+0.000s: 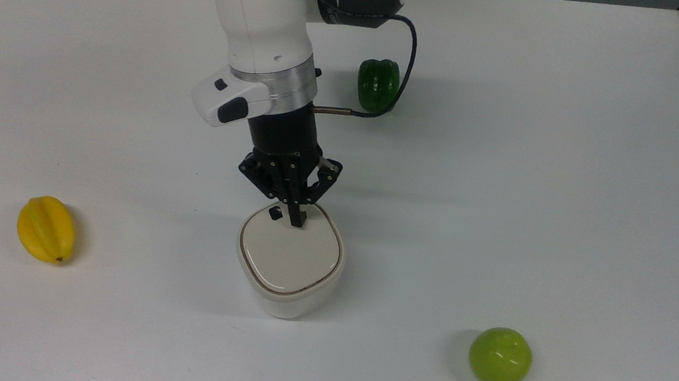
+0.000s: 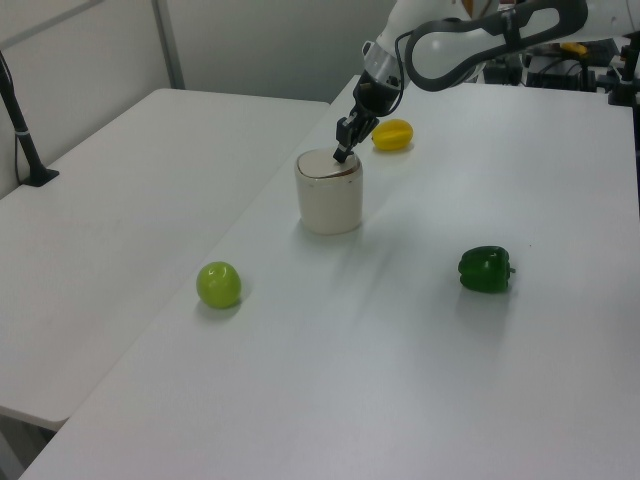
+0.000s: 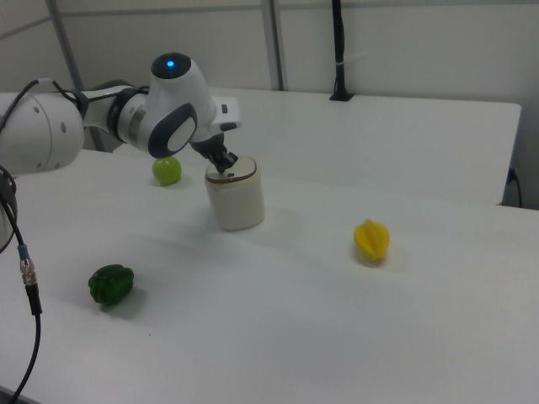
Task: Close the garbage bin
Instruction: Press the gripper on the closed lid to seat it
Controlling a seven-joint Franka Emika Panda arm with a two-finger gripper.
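One bin: garbage bin [image 1: 287, 277], glossy white rounded-square plastic, flat beige lid down
Gripper: gripper [image 1: 296, 220] fingers pinched together, tips on lid

In the right view I see the bin [image 3: 236, 199] upright on the white table [image 3: 337, 303], its lid [image 3: 233, 169] lying flat on top. My arm's hand [image 3: 226, 163] presses its tip onto the lid's near edge. A green apple [image 3: 167, 170] sits behind the bin, a green pepper [image 3: 111, 284] lies near the right view's lower left, and a yellow fruit [image 3: 372, 239] rests well apart toward the right view's right.
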